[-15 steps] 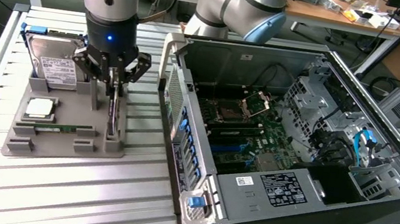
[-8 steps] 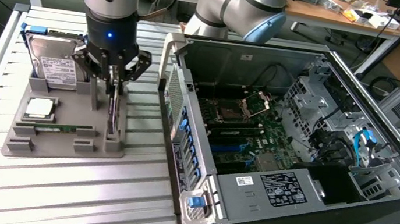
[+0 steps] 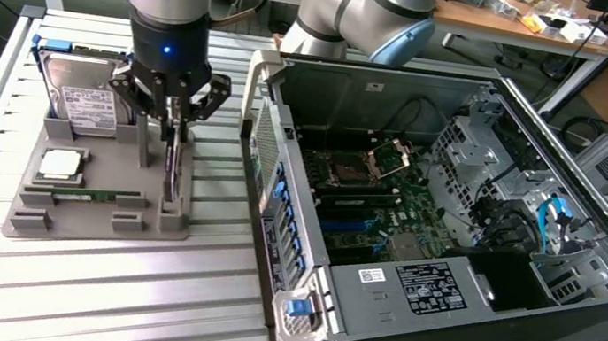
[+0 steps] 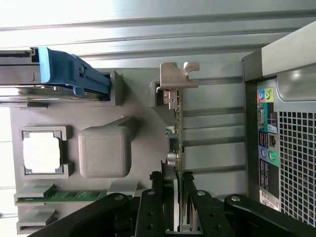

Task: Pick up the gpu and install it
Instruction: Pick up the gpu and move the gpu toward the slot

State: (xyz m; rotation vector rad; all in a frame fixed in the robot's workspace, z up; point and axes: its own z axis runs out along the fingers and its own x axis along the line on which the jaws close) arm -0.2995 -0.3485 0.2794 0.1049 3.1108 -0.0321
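Step in hand looks like the pick: hand point(image 3: 173, 130) is down over the gpu point(image 3: 171, 174), which stands on edge in its slot in the grey holder point(image 3: 93, 226) on the table point(image 3: 82, 305), beside the open pc case point(image 3: 431, 197). In the wrist view the fingers point(image 4: 195, 207) sit on either face of the board with the bracket end clear of them. Hand is mostly closed and clamped on the gpu, thin edge between the pads. To do it well, I'd pull straight up along the slot with no tilt, so the bracket doesn't snag the holder post, and grip firmly enough that the card doesn't pivot.
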